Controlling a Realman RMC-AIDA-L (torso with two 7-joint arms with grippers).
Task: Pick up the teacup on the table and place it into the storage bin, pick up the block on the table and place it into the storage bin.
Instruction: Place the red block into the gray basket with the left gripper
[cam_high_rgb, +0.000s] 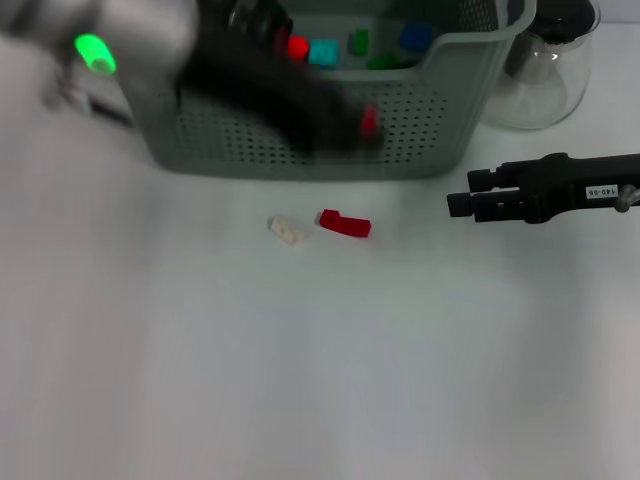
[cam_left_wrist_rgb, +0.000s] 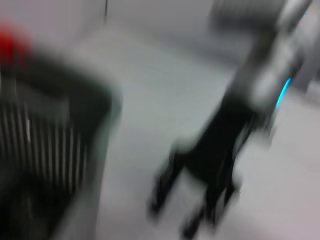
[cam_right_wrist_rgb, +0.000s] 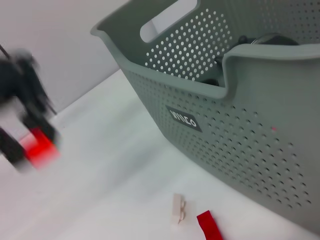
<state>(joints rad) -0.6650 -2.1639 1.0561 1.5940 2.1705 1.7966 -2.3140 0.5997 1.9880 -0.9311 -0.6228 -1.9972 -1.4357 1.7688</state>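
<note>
The grey-green storage bin (cam_high_rgb: 420, 130) stands at the back of the table and holds several coloured blocks. My left gripper (cam_high_rgb: 362, 135), blurred by motion, hangs in front of the bin's front wall, shut on a red block (cam_high_rgb: 369, 119). The right wrist view shows that gripper (cam_right_wrist_rgb: 31, 142) and block (cam_right_wrist_rgb: 41, 152) to the side of the bin (cam_right_wrist_rgb: 240, 135). On the table before the bin lie another red block (cam_high_rgb: 345, 223) and a cream block (cam_high_rgb: 287, 230). The teacup is out of view. My right gripper (cam_high_rgb: 458, 203) is open at the right, apart from everything.
A clear glass carafe (cam_high_rgb: 545, 70) stands right of the bin at the back. A dark rounded thing (cam_right_wrist_rgb: 265, 40) lies inside the bin; I cannot tell what it is. White table stretches in front of the two loose blocks.
</note>
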